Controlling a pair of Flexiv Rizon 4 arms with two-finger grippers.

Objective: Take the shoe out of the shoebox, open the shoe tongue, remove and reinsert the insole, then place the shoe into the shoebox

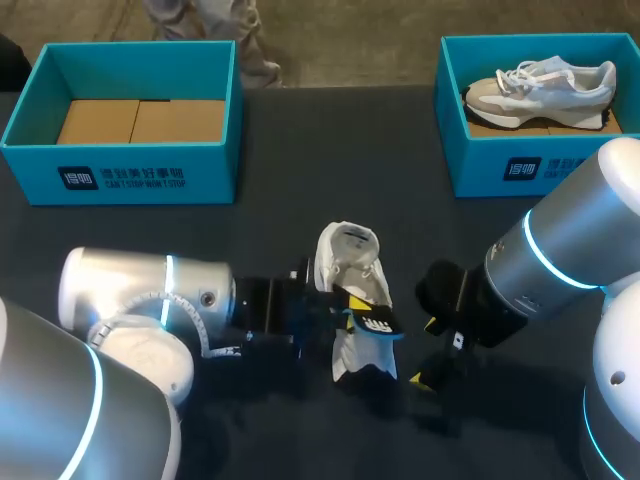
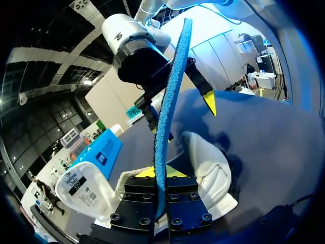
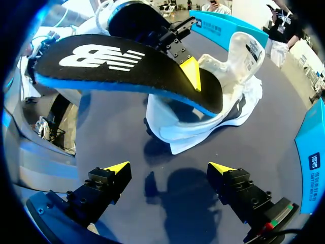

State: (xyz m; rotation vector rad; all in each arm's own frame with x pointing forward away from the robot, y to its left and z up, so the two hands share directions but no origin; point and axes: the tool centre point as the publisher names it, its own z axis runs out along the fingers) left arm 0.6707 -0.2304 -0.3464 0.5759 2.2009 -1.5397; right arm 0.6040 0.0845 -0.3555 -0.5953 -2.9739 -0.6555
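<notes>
Left claw (image 2: pixel 161 172) is pinching the blue-edged insole (image 2: pixel 170 101) just above the white shoe (image 1: pixel 345 255), which is lying on the table (image 1: pixel 300 150) ahead of the spread, empty right claw (image 3: pixel 172 168); removal looks done, so reinserting it toe-first is likely coming next.

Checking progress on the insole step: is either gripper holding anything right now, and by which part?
The left gripper is shut on the insole, pinching its long side edge, above the shoe. The right gripper is open and holds nothing.
</notes>
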